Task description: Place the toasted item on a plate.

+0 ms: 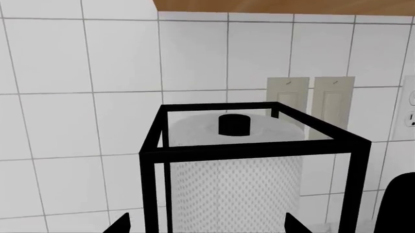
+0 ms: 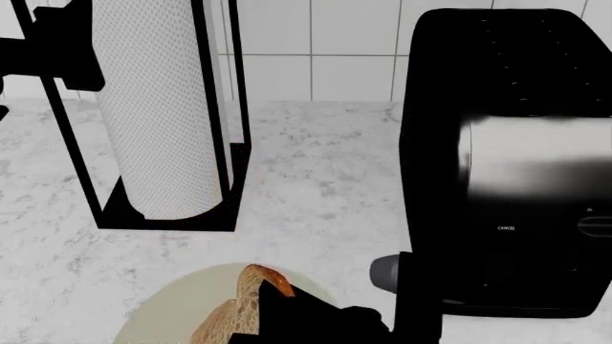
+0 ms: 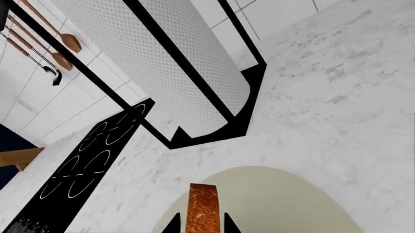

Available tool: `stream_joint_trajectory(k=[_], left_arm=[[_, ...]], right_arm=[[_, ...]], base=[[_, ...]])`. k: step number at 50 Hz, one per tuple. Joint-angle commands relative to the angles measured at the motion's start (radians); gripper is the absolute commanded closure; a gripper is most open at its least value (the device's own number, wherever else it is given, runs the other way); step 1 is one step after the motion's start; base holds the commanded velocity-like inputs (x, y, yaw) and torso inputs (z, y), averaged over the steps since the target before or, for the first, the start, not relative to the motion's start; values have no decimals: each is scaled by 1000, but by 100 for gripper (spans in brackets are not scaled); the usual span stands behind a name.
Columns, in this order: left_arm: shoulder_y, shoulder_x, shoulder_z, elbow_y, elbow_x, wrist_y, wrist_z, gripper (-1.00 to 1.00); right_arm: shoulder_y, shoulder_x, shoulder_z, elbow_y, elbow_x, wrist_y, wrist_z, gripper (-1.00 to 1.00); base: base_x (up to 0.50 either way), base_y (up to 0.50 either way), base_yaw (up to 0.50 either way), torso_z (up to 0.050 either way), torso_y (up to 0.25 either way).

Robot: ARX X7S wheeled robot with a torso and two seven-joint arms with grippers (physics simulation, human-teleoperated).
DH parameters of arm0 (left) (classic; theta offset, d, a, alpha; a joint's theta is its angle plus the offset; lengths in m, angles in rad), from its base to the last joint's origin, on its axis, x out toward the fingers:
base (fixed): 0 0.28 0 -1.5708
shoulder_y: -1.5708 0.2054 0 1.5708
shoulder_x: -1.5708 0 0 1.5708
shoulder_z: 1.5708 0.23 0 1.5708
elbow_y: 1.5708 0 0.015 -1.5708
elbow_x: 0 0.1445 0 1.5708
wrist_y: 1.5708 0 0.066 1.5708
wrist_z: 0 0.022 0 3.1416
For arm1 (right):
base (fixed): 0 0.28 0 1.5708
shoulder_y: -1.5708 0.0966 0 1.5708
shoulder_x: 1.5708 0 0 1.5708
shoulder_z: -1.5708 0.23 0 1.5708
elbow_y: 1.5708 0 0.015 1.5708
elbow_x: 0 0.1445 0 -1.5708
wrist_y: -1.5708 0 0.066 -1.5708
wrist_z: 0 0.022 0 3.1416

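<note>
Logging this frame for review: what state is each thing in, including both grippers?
Toasted item: held on edge between the right gripper's fingers, above the plate.
Plate: flat on the counter, bare where visible.
Right gripper: shut on the toasted item.
Left gripper: open, facing the paper towel roll.
Paper towel roll: upright in its black frame.
Toaster: on the counter, slots hidden.

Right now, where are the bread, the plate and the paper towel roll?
bread (image 3: 203, 206): right wrist view, on its orange-brown crust edge.
plate (image 3: 285, 199): right wrist view, on its bare cream surface beside the bread.
paper towel roll (image 2: 158, 107): head view, on its dotted white side inside the black frame.
</note>
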Motion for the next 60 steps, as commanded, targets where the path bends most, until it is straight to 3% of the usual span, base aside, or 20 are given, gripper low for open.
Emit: stream_joint_trajectory(k=[1,8,9,29,60], left_arm=[[4,-4,-2,4,-7,-1,-6,-100],[4,-4,4,0,-8,4,-6,-100],[3,-4,6,-1,-7,5,-7,-100],[13,-8,-3,5,-21,8,-17,-100],[9,-15,-28,17,-53,-5,-34,-100]], right_arm=[[-16,-5,-29,15,-39,-3,-38,100],[-28,-1,-34,17,-51,-11,-56,100],[-27,1,-35,17,-50,-10,-55,-100],[6,14,-48,-21,-14,-2,-14,-100],[340,109,-148,-131,151,153,278,-100]], base=[[0,0,0,0,0],[0,0,1,0,0],[0,0,0,0,0],[0,0,0,0,0],[0,0,0,0,0]])
